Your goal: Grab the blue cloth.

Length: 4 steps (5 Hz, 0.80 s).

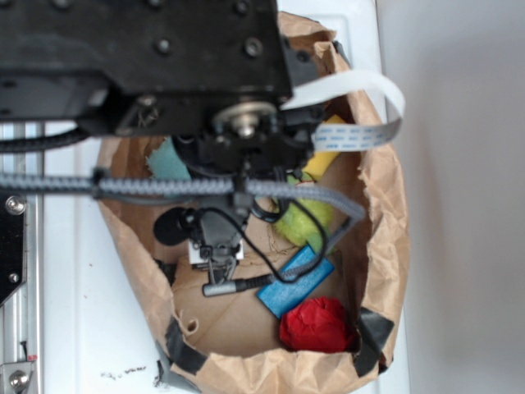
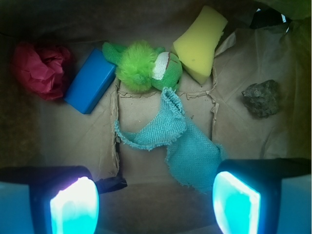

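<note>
Blue cloth point(image 2: 178, 136) lies on the brown paper floor of the bag point(image 2: 146, 161) in the wrist view, spread in two lobes with ragged, frayed edges. Its upper tip touches or nearly touches the green plush toy point(image 2: 144, 66). The lower lobe reaches down toward the right fingertip. Gripper point(image 2: 155, 202) hangs above the cloth with both jaws spread wide apart and nothing between them; the two fingers point(image 2: 74, 207) glow pale cyan at the bottom edge of the frame. Neither finger is seen touching the cloth. A darker blue block point(image 2: 91, 82) lies left of the plush toy, with crumpled red paper point(image 2: 41, 68) further left. A yellow sponge point(image 2: 201, 43) sits just beside the toy on its right. A grey stone point(image 2: 262, 98) lies well apart on the right side.

In the exterior view the arm point(image 1: 148, 49) covers the upper half of the frame, and the gripper point(image 1: 217, 254) reaches down into the open paper bag point(image 1: 381, 205). Jaw spacing cannot be judged from this angle. Only a small teal patch of the cloth point(image 1: 171, 162) shows, near the left wall of the bag, beside the arm's cable. The blue block point(image 1: 297, 283), red paper point(image 1: 318, 324), green toy point(image 1: 302, 222) and a strip of the yellow sponge point(image 1: 324, 160) are visible to the right of the gripper. The bag stands on a white surface point(image 1: 82, 312).
</note>
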Motion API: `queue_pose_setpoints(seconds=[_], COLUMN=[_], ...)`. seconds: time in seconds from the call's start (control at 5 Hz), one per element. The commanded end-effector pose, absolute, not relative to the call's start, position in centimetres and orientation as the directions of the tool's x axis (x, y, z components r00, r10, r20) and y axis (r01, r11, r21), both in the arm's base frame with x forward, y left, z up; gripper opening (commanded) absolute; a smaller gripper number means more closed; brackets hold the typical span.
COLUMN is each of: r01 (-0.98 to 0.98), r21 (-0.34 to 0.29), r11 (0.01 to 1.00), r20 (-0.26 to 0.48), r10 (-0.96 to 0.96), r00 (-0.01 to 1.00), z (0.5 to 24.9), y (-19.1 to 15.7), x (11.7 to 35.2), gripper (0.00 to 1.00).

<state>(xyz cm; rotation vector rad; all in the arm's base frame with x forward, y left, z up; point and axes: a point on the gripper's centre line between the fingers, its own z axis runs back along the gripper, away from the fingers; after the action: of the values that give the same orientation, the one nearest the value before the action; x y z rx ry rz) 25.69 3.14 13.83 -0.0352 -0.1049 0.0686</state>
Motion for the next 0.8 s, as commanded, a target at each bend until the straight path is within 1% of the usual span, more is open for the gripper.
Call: queue_pose_setpoints(seconds=[0.0, 0.2, 0.4, 0.6], r01=[-0.015, -0.011, -0.017, -0.002], r21=[0.061, 0.086, 0.106, 0.117], r11=[0.998, 0.996, 0.994, 0.993], r20=[0.056, 0.067, 0.084, 0.082], r10=[0.011, 0.005, 0.008, -0.007], r00=[0.998, 0.998, 0.996, 0.997], z=[9.9, 8.7, 7.3, 6.5], y=[2.5, 2.6, 3.4, 3.9], x=[26.5, 27.0, 29.4, 30.2], gripper=[1.00, 1.00, 1.00, 1.00])
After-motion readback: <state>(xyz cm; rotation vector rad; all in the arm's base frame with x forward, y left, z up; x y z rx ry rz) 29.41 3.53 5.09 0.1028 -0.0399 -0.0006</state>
